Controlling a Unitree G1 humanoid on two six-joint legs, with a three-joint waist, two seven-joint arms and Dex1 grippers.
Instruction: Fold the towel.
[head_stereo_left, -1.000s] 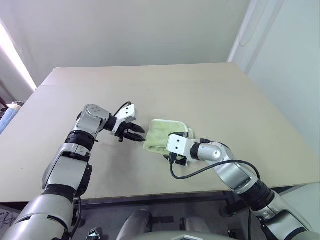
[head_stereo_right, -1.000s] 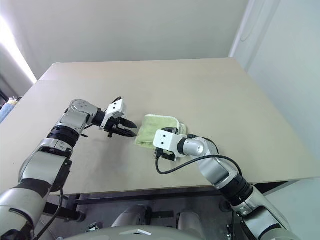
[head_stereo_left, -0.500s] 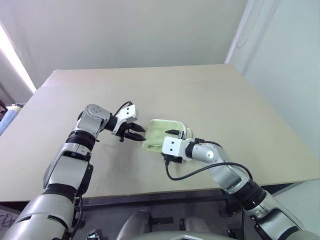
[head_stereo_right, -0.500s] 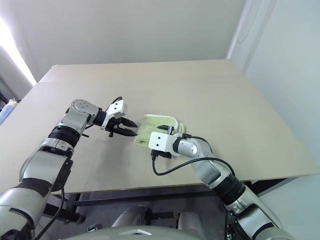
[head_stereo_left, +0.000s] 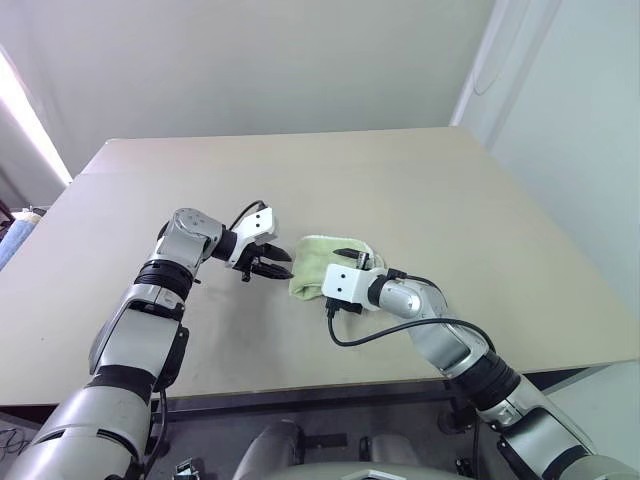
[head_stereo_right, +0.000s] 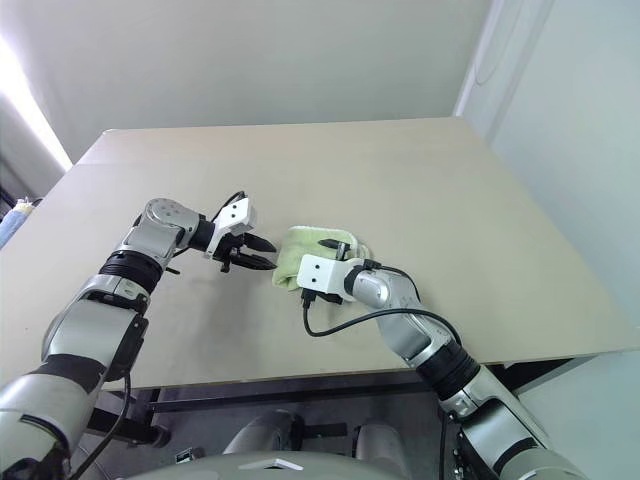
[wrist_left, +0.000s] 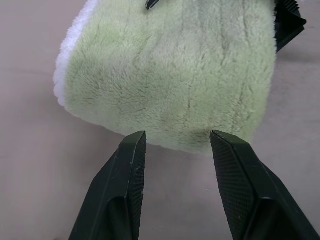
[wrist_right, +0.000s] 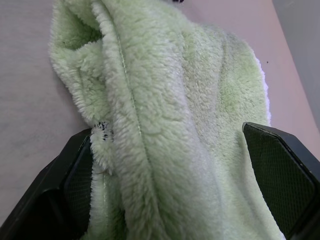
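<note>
- Your right gripper had its fingers spread wide, straddling the bunched near-right end of the towel, not yet clamped; your left gripper stood half apart, empty, just left of the cloth.
- The towel lay folded near the middle of the table, between both grippers.
- You could expect it to be light, soft and limp, sagging when lifted; I'd take a stitched edge or corner.
- Count: one towel, two grippers.

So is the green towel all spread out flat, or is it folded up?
Folded up. The towel sits as a small thick bundle on the table, and its layers show stacked along one edge.
</note>
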